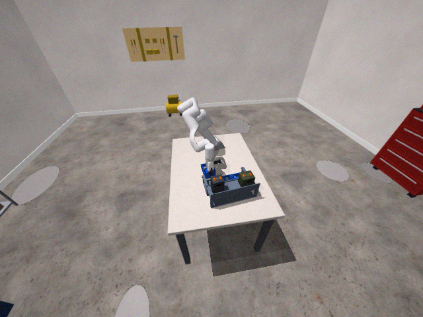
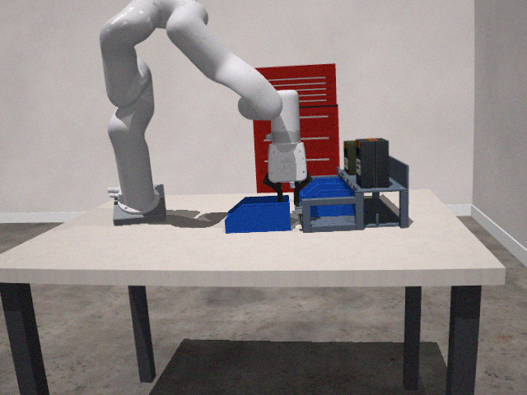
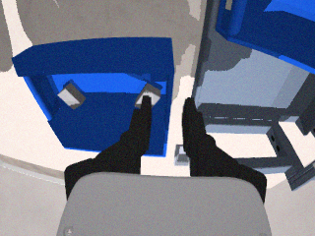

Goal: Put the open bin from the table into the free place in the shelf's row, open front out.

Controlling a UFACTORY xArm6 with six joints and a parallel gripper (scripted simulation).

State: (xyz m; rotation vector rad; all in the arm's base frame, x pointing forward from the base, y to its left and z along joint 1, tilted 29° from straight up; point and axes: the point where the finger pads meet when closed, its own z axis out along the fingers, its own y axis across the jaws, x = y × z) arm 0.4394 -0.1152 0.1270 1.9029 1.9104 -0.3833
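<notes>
The blue open bin point(image 2: 258, 214) stands on the table just left of the grey shelf point(image 2: 353, 199). In the wrist view the bin point(image 3: 105, 92) holds two small grey parts point(image 3: 69, 94). My gripper point(image 2: 288, 195) points down over the bin's wall nearest the shelf. One finger is inside the bin and the other is outside it point(image 3: 165, 101). The fingers stand partly open on either side of the wall and do not press it. Blue bins point(image 2: 328, 191) sit in the shelf's row, with a bare grey place point(image 3: 246, 82) beside them.
Two dark boxes point(image 2: 370, 161) stand on the shelf's upper board. The shelf's front rail and lip point(image 2: 332, 202) are close to the right of my fingers. The arm's base point(image 2: 138, 210) is at the table's left. A red tool cabinet point(image 2: 297, 127) stands behind.
</notes>
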